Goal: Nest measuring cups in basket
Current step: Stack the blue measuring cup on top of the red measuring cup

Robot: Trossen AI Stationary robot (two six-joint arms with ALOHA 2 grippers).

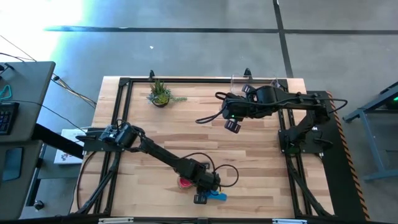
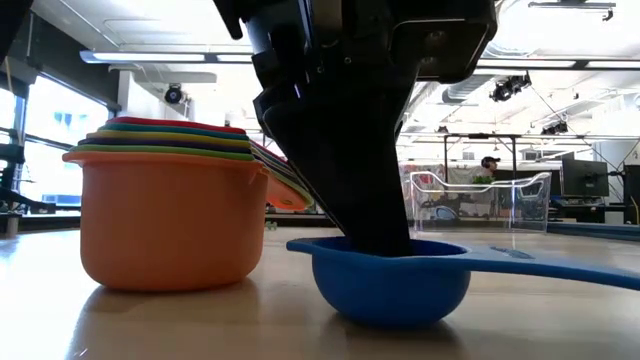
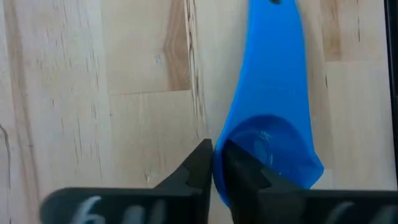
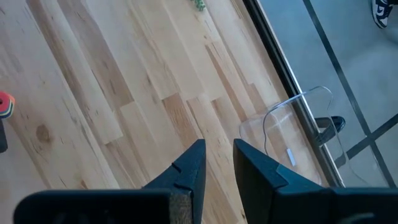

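Note:
A blue measuring cup (image 2: 390,285) stands on its bowl's bottom on the wooden table near the front edge, with its flat handle (image 2: 560,265) sticking out level. My left gripper (image 3: 214,163) comes down onto its bowl and is shut on the rim. Beside it stands a stack of nested measuring cups (image 2: 165,215), the orange one outermost; the high view shows this stack (image 1: 185,182) just left of the blue cup (image 1: 217,196). The clear basket (image 1: 239,81) stands at the table's far edge. My right gripper (image 1: 233,126) hangs high near it, open by a narrow gap and holding nothing. My left gripper pinches the bowl's rim (image 3: 219,148) of the blue cup to one side of the handle. One finger (image 3: 242,174) is inside the bowl and the other (image 3: 198,167) is outside. The fingers come steeply from above. The cup stands upright on the table.
A small potted plant (image 1: 160,93) stands at the far left of the table. A black metal frame (image 1: 121,112) runs around the tabletop. The clear basket (image 4: 298,134) lies just ahead of my right gripper (image 4: 217,158). Bare wood lies between the cups and the basket.

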